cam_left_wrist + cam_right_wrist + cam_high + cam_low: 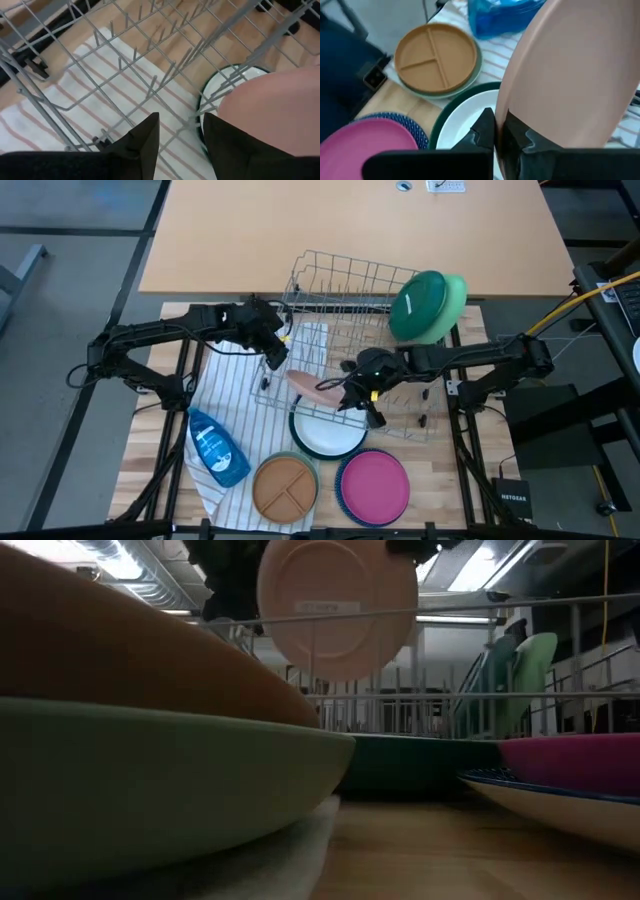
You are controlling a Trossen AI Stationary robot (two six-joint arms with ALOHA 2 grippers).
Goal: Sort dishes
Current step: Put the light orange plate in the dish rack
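The high view looks straight down on the whole table (500,250); the low view sits at tabletop height, tight against plates; both wrist views hover close, sharing the peach plate (570,70).

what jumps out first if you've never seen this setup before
The peach plate held on edge over the front of the grey wire rack, pinched by the right gripper, while the left gripper sits open at the rack's left side. Next, the dark green and light green dishes standing upright at the rack's right end. In front lie a tan divided plate, a magenta plate and a blue soap bottle.
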